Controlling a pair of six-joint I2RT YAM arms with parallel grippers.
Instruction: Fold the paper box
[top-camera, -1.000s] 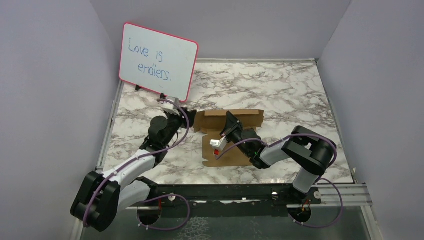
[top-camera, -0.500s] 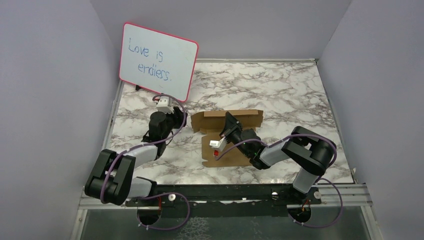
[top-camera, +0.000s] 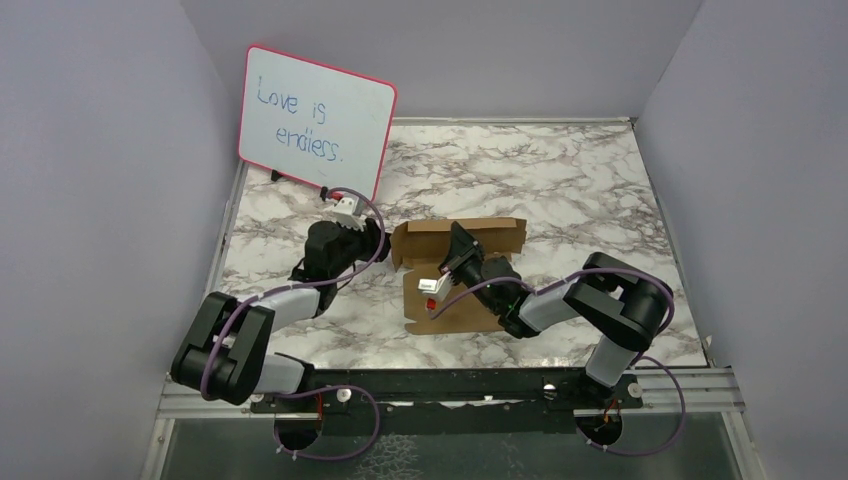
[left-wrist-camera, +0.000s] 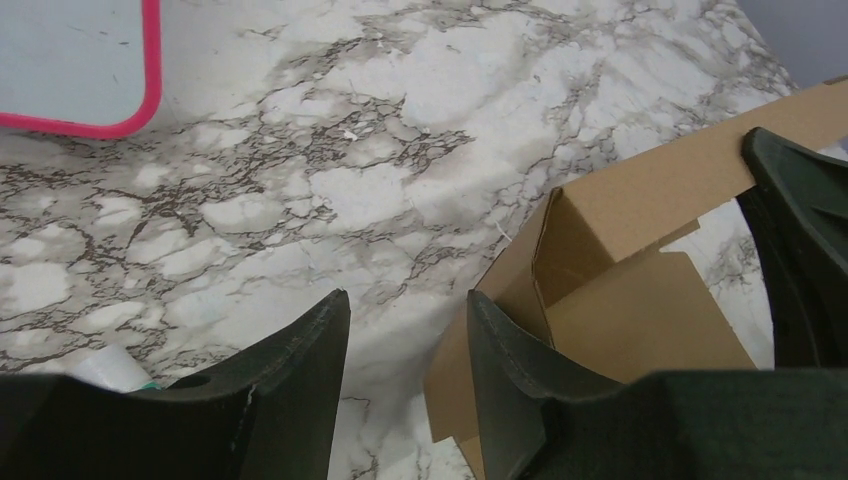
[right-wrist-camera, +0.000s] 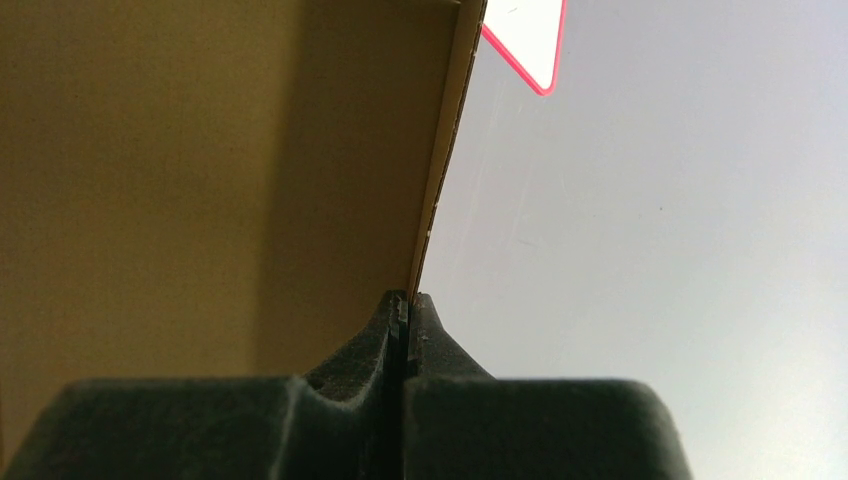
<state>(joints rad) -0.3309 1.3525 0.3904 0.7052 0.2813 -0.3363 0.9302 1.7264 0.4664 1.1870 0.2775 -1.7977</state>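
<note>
The right gripper (right-wrist-camera: 405, 298) is pinched tight on the edge of an upright wall of the paper box (top-camera: 470, 312), which lies half folded in the middle of the marble table (top-camera: 560, 170). The left gripper (left-wrist-camera: 405, 300), jaws half apart and holding nothing, sits just beside the box's left corner.

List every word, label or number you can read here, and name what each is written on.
"Love is endless." in blue handwriting on the pink-framed rectangular whiteboard.
No print shows on the brown cardboard paper box.
</note>
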